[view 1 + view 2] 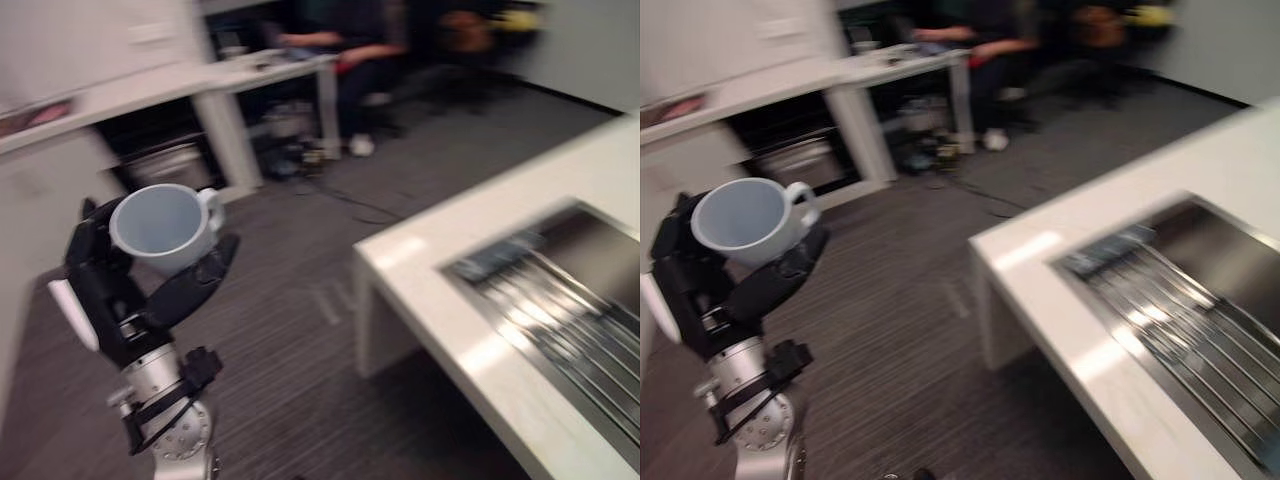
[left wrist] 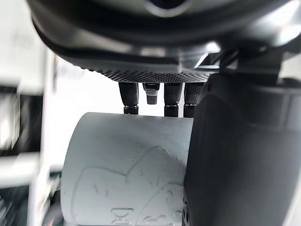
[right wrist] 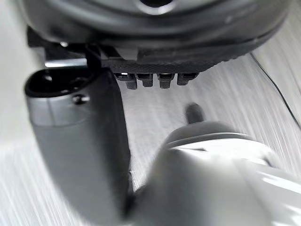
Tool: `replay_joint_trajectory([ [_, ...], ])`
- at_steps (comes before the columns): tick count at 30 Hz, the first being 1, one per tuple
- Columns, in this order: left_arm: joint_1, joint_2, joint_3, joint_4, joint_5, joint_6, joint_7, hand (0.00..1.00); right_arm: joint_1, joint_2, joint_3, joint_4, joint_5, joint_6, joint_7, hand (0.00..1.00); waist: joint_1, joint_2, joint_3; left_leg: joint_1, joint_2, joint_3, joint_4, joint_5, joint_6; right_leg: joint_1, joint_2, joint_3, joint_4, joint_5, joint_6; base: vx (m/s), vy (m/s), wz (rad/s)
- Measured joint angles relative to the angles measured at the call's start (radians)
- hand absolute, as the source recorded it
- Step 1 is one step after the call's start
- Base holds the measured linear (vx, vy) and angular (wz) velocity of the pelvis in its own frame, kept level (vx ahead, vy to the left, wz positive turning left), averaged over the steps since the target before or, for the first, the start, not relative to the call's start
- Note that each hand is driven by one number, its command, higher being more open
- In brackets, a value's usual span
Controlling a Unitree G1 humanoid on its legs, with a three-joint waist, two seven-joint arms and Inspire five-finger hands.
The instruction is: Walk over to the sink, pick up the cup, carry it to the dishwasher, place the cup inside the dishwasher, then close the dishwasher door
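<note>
**Cup (image 1: 165, 225) held in left hand (image 1: 125, 300)**

Fingers (image 1: 200, 280) and thumb grasp the pale cup from below, with its mouth tilted upward and its handle on the far side. The cup hangs over the carpet floor (image 1: 300, 330), well apart from the steel sink (image 1: 570, 290) set in the white bench (image 1: 420, 280). A faint outline drawing marks the cup's wall and is too dim to read. The right hand (image 3: 80, 141) is open.
</note>
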Motion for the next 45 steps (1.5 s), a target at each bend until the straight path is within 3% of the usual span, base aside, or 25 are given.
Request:
replay_joint_trajectory([
  [1,-0.024,0.022,-0.018,0.0,0.001,-0.007,-0.01,0.0,-0.006,0.009,0.012,-0.007,0.02,0.004,-0.009,1.0,-0.012,-0.014,-0.003,0.004,-0.017,-0.013,-0.033,-0.002,-0.054,0.054,0.007,-0.079,-0.017,0.01,0.054,-0.07,-0.001,2.0],
  [2,-0.015,0.039,-0.033,-0.011,-0.005,-0.005,-0.022,0.0,-0.028,0.001,0.026,-0.005,0.036,0.024,-0.01,1.0,0.01,-0.013,-0.001,0.021,-0.036,-0.021,-0.058,0.016,-0.071,0.072,-0.003,-0.112,0.0,0.013,0.051,0.0,0.07,1.71],
  [5,-0.014,0.043,-0.056,-0.032,-0.071,-0.003,-0.065,0.0,-0.037,0.01,0.047,-0.043,0.11,0.059,-0.03,1.0,0.027,-0.013,-0.001,0.032,-0.097,-0.08,-0.085,0.004,-0.046,0.096,-0.067,-0.094,0.091,0.014,0.038,0.05,0.169,0.83],
  [6,-0.036,0.052,-0.102,-0.029,-0.099,0.003,-0.107,0.0,-0.035,0.034,0.042,-0.07,0.223,0.099,-0.065,1.0,0.011,-0.011,-0.002,0.024,-0.136,-0.164,-0.085,-0.01,-0.023,0.074,-0.116,0.06,0.219,0.026,-0.048,0.1,0.235,1.5],
  [7,-0.05,0.058,-0.137,-0.022,-0.107,0.002,-0.128,0.0,-0.028,0.047,0.037,-0.072,0.29,0.114,-0.088,1.0,-0.007,-0.007,-0.002,0.017,-0.143,-0.221,-0.086,-0.011,-0.011,0.055,-0.122,0.154,0.274,0.031,-0.087,0.15,0.184,2.47],
  [8,-0.094,0.076,-0.21,0.024,-0.118,-0.025,-0.173,0.0,-0.012,0.089,0.001,-0.077,0.45,0.142,-0.144,1.0,-0.039,0.002,0.0,-0.002,-0.147,-0.337,-0.089,-0.01,0.003,0.009,-0.045,0.387,0.294,-0.082,-0.087,0.14,-0.025,2.73],
  [9,-0.135,0.092,-0.273,0.103,-0.118,-0.038,-0.206,0.0,-0.018,0.115,-0.003,-0.109,0.579,0.149,-0.205,1.0,-0.041,-0.001,0.012,0.003,-0.156,-0.423,-0.105,0.001,0.01,-0.049,0.064,0.6,0.254,-0.176,-0.064,0.14,-0.068,2.43],
  [11,-0.142,0.101,-0.295,0.17,-0.112,-0.035,-0.203,0.0,-0.037,0.12,0.003,-0.11,0.652,0.163,-0.226,1.0,-0.039,-0.005,0.017,0.027,-0.165,-0.457,-0.111,0.003,0.005,-0.08,0.109,0.707,0.212,-0.204,-0.054,0.13,-0.034,1.03],
  [14,-0.134,0.115,-0.286,0.244,-0.066,0.003,-0.133,0.0,-0.043,0.146,0.031,-0.174,0.701,0.149,-0.229,1.0,-0.047,-0.003,0.019,0.071,-0.169,-0.478,-0.122,-0.018,-0.008,-0.239,0.16,0.828,0.167,-0.21,-0.044,0.22,-0.011,0.25],
  [15,-0.133,0.115,-0.287,0.245,-0.054,0.012,-0.113,0.0,-0.042,0.145,0.038,-0.187,0.701,0.146,-0.227,1.0,-0.054,-0.005,0.018,0.078,-0.171,-0.482,-0.122,-0.019,-0.009,-0.268,0.164,0.844,0.155,-0.206,-0.049,0.26,-0.025,0.28],
  [18,-0.131,0.119,-0.29,0.255,-0.016,0.033,-0.082,0.0,-0.042,0.149,0.041,-0.187,0.679,0.141,-0.217,1.0,-0.065,-0.006,0.018,0.128,-0.173,-0.513,-0.12,-0.04,-0.041,-0.235,0.181,0.849,0.004,-0.094,-0.091,0.25,-0.059,0.33],
  [19,-0.126,0.123,-0.289,0.255,-0.012,0.034,-0.067,0.0,-0.04,0.153,0.042,-0.185,0.656,0.141,-0.208,1.0,-0.064,-0.011,0.016,0.147,-0.177,-0.522,-0.121,-0.051,-0.056,-0.219,0.184,0.855,-0.034,-0.025,-0.095,0.16,-0.102,0.24],
  [20,-0.12,0.13,-0.287,0.256,-0.01,0.036,-0.058,0.0,-0.034,0.157,0.042,-0.185,0.638,0.14,-0.204,1.0,-0.064,-0.016,0.01,0.162,-0.183,-0.532,-0.122,-0.061,-0.065,-0.207,0.181,0.861,-0.038,0.026,-0.07,0.15,-0.112,0.18],
  [21,-0.113,0.13,-0.285,0.256,-0.01,0.039,-0.056,0.0,-0.033,0.155,0.043,-0.182,0.631,0.141,-0.203,1.0,-0.062,-0.01,0.007,0.166,-0.178,-0.533,-0.121,-0.066,-0.072,-0.2,0.188,0.862,-0.043,0.025,-0.07,0.08,-0.071,0.11],
  [22,-0.078,0.194,-0.289,0.302,-0.01,0.064,-0.092,0.0,-0.015,0.159,0.14,-0.147,0.612,0.155,-0.201,1.0,-0.079,-0.074,-0.042,0.166,-0.136,-0.508,-0.13,-0.072,-0.088,-0.137,0.248,0.857,-0.193,0.081,-0.099,0.0,0.0,0.0],
  [29,-0.078,0.181,-0.233,0.302,-0.044,0.064,-0.097,0.0,-0.004,0.159,0.121,-0.156,0.612,0.151,-0.172,1.0,-0.09,-0.076,-0.041,0.161,-0.13,-0.474,-0.125,-0.074,-0.09,-0.159,0.259,0.911,-0.2,0.097,-0.106,-0.01,-0.004,-0.19],
  [32,-0.078,0.139,-0.141,0.302,-0.139,0.062,-0.104,0.0,0.047,0.156,0.084,-0.2,0.605,0.143,-0.104,1.0,-0.117,-0.076,-0.041,0.158,-0.128,-0.483,-0.125,-0.074,-0.09,-0.157,0.263,0.903,-0.206,0.098,-0.107,-0.03,-0.037,0.05],
  [38,-0.061,0.079,0.067,0.294,-0.288,0.053,-0.07,0.0,0.132,0.147,0.042,-0.225,0.574,0.103,0.0,1.0,-0.113,-0.069,-0.054,0.145,-0.125,-0.523,-0.125,-0.075,-0.09,-0.155,0.267,0.885,-0.201,0.08,-0.115,0.01,-0.037,0.19],
  [42,-0.015,0.039,0.152,0.277,-0.354,0.044,-0.007,0.0,0.166,0.144,0.04,-0.223,0.535,0.077,0.045,1.0,-0.097,-0.069,-0.054,0.162,-0.122,-0.561,-0.122,-0.078,-0.095,-0.155,0.266,0.915,-0.121,0.013,-0.12,0.04,-0.024,0.29],
  [43,-0.006,0.033,0.155,0.268,-0.354,0.043,-0.001,0.0,0.165,0.144,0.042,-0.224,0.533,0.074,0.048,1.0,-0.091,-0.069,-0.053,0.156,-0.121,-0.563,-0.105,-0.091,-0.101,-0.156,0.267,0.914,-0.108,0.002,-0.119,0.02,-0.049,0.21],
  [45,0.046,0.013,0.165,0.209,-0.352,0.041,0.015,0.0,0.163,0.138,0.045,-0.226,0.512,0.059,0.056,1.0,-0.072,-0.054,-0.044,0.066,-0.103,-0.58,0.13,-0.215,-0.118,-0.153,0.261,0.905,-0.054,-0.044,-0.124,0.01,-0.038,0.23],
])
